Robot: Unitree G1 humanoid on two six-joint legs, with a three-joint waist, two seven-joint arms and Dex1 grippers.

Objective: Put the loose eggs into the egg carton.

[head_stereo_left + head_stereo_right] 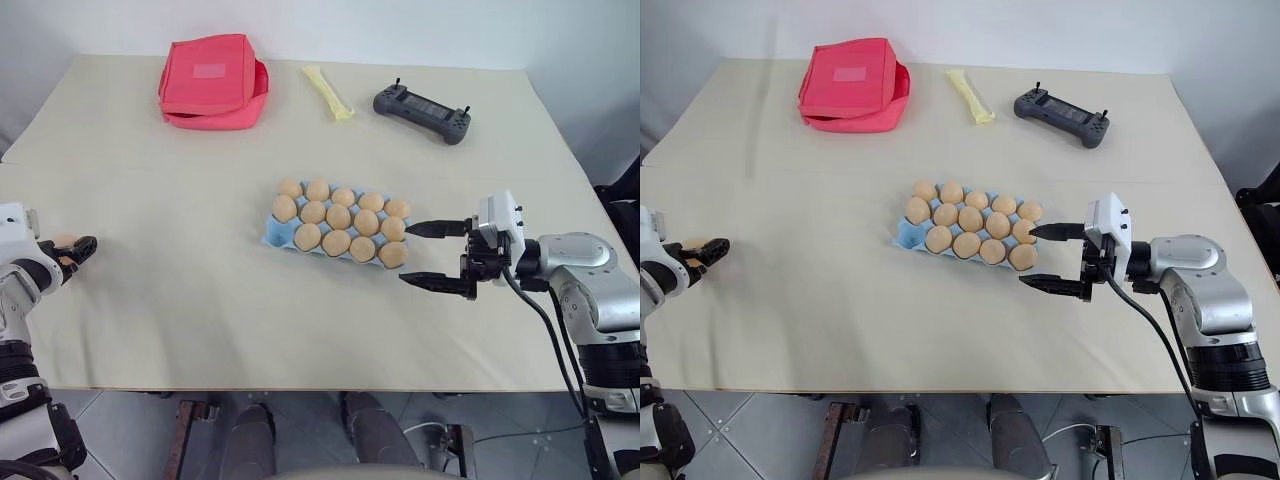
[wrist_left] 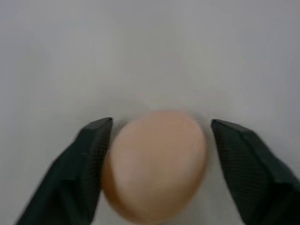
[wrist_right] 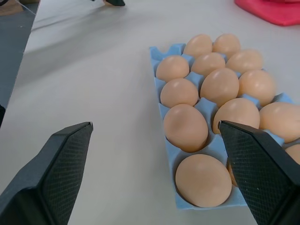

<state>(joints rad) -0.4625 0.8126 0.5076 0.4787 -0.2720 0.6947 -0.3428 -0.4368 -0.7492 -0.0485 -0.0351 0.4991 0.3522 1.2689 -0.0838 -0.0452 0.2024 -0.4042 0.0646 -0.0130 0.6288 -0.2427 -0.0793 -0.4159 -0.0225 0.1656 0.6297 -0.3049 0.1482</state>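
A loose egg (image 2: 154, 164), tan-orange, is above the table at the far left edge, and my left gripper (image 2: 161, 123) is closing a black finger against each side of it. That egg (image 1: 65, 240) also peeks out beside the left gripper (image 1: 80, 248). The light blue egg carton (image 1: 272, 234) sits at the table's centre, filled with eggs except for the empty cup at its near left corner. My right gripper (image 1: 407, 255) hangs open just off the carton's right end, with nothing between its fingers.
At the back of the table are a red soft pouch (image 1: 212, 80), a pale yellow strip (image 1: 328, 92) and a black handheld controller (image 1: 422, 112). The cream table top (image 1: 180, 300) stretches between the left gripper and the carton.
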